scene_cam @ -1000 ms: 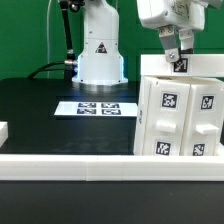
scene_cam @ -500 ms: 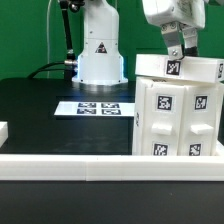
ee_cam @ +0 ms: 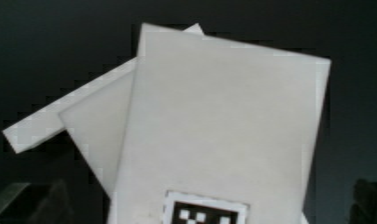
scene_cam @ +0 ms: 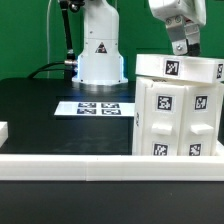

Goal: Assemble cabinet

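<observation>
The cabinet [scene_cam: 180, 110], a large white box with black-and-white tags on its panels, stands on the black table at the exterior view's right. My gripper [scene_cam: 181, 47] hangs just above its top back edge and touches nothing. In the wrist view the cabinet [ee_cam: 220, 110] fills the picture as a white slab with one tag. The gripper [ee_cam: 194, 205] is over it, its dark fingers [ee_cam: 14, 203] far apart at the picture's corners. The gripper is open and empty.
The arm's white base [scene_cam: 100, 55] stands at the back. The marker board [scene_cam: 98, 108] lies flat in front of it. A long white border rail [scene_cam: 70, 162] runs along the near edge. A small white part [scene_cam: 3, 131] sits at the exterior view's far left.
My gripper has lifted off the cabinet's top and moved up and toward the exterior view's right. The cabinet shifted slightly and now stands still.
</observation>
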Tool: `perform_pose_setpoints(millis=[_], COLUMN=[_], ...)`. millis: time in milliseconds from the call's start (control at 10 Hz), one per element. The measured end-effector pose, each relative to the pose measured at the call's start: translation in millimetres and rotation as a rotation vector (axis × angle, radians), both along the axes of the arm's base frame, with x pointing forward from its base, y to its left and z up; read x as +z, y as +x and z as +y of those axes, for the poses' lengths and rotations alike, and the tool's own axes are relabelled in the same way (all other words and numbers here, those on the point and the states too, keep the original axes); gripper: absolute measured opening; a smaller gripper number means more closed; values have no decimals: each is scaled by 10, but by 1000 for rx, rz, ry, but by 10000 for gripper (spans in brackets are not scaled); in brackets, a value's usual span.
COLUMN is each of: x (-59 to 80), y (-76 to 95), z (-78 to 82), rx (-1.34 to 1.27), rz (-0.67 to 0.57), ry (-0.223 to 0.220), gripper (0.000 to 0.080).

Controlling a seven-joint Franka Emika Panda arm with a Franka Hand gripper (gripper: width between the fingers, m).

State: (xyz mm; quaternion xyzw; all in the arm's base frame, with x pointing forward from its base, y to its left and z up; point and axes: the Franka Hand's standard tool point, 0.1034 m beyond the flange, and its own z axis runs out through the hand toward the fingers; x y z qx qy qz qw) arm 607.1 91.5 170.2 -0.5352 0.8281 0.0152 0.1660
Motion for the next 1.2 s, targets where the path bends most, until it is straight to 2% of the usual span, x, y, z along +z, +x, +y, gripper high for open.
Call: perform_pose_setpoints(millis=[200, 400, 500, 1100, 1200], x=[13, 45, 56, 54, 55], y=[-4, 17, 28, 14, 13], z=[44, 67, 71, 105, 100], rx=[45, 229, 254, 294, 422], rz=[10, -28, -37, -34, -59], ry=[1, -38, -44, -46, -78], gripper=[797, 797, 797, 797, 797])
